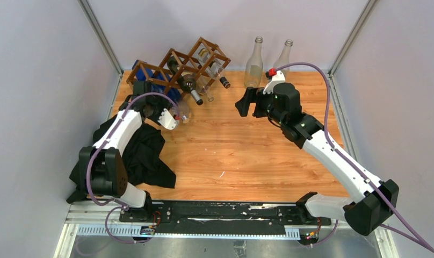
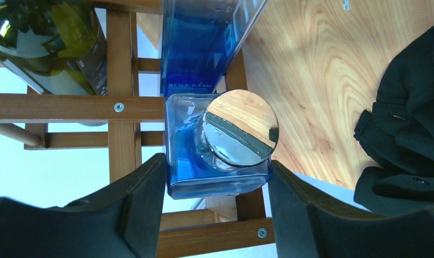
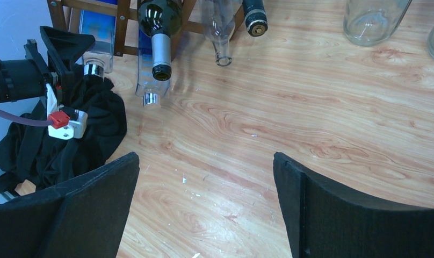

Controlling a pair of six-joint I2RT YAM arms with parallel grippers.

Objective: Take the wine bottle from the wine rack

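Table (image 1: 247, 156) bears rack (image 1: 177, 62). Left arm (image 1: 115, 134) reaches to the rack's left end. Right arm (image 1: 333, 156) stands well right of the rack, so the left is the nearer.

Blue bottle (image 2: 185, 156) lies in the rack's left-end cell. Its long axis runs straight out of the rack toward the left gripper (image 2: 215, 166), cap (image 2: 239, 134) foremost. That gripper's fingers (image 2: 150, 183) press both sides of the bottle's shoulder, closed on it. Right gripper (image 3: 205, 158) gapes wide and holds nothing.

Assessment: withdrawal should follow the bottle's axis, keeping off the rack's slats.
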